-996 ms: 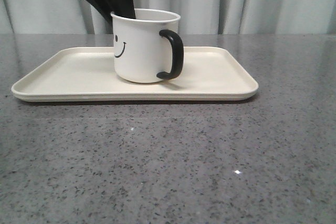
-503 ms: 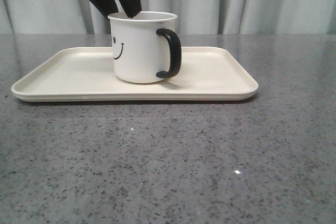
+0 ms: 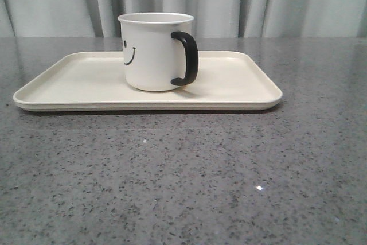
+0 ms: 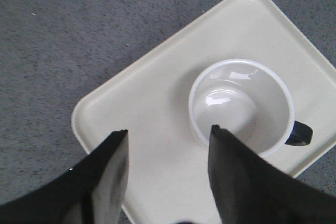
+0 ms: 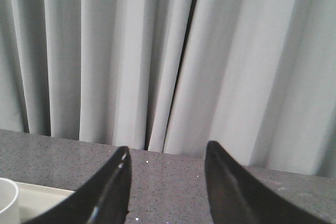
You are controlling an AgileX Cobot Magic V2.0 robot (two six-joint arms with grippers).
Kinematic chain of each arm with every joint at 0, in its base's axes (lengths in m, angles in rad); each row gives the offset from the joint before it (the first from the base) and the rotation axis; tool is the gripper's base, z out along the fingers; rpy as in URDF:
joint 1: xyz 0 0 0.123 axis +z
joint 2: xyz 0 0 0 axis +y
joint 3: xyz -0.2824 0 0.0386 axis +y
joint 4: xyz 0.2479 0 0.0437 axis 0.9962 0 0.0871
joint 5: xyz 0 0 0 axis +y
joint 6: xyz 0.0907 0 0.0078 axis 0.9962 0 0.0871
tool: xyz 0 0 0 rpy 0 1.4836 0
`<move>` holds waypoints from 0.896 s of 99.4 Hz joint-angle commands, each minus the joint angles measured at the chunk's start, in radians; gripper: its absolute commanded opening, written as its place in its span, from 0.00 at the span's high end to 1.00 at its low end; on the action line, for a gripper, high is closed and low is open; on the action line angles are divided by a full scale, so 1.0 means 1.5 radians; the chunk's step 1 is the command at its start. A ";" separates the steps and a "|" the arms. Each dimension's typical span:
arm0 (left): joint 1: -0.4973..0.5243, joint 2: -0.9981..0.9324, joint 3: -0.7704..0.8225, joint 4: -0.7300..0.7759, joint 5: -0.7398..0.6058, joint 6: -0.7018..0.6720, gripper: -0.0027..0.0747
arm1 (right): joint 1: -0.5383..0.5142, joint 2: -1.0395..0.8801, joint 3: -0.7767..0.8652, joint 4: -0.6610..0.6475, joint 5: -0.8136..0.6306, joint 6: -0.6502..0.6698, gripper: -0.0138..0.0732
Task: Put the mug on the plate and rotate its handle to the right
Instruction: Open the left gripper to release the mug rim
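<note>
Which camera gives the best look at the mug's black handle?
The front view: the handle shows whole, on the mug's right side. The left wrist view catches only a stub from above; the right wrist view shows just a sliver of the mug.

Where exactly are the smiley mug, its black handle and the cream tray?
White smiley-face mug [image 3: 152, 55], front view, on its side wall.
Glossy black loop handle [image 3: 191, 58], front view, on its outer curve.
Cream rectangular tray [image 3: 241, 81], front view, on its bare floor.

**Both grippers open, holding nothing**

The left gripper [image 4: 165, 145] hangs above the mug [image 4: 241, 106], fingers [image 4: 105, 177] spread and clear of it. The right gripper [image 5: 165, 166] is level, well away from the mug, fingers parted.
</note>
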 commanded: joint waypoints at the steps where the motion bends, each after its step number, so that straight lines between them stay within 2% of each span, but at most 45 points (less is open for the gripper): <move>1: 0.000 -0.070 -0.022 0.028 0.003 -0.017 0.52 | -0.003 0.011 -0.020 -0.005 -0.053 -0.005 0.44; 32: 0.000 -0.217 -0.020 0.152 0.003 -0.058 0.52 | -0.003 0.011 -0.020 -0.005 -0.053 -0.005 0.44; 49: 0.000 -0.302 0.019 0.207 0.003 -0.084 0.53 | -0.003 0.011 -0.020 -0.005 -0.053 -0.005 0.44; 61: 0.000 -0.366 0.081 0.263 0.003 -0.111 0.63 | -0.003 0.011 -0.020 -0.005 -0.053 -0.005 0.44; 85: 0.000 -0.491 0.243 0.327 0.003 -0.147 0.97 | -0.003 0.011 -0.020 -0.005 -0.053 -0.005 0.44; 89: 0.000 -0.510 0.266 0.337 0.003 -0.162 0.99 | -0.003 0.011 -0.020 -0.005 -0.051 -0.005 0.44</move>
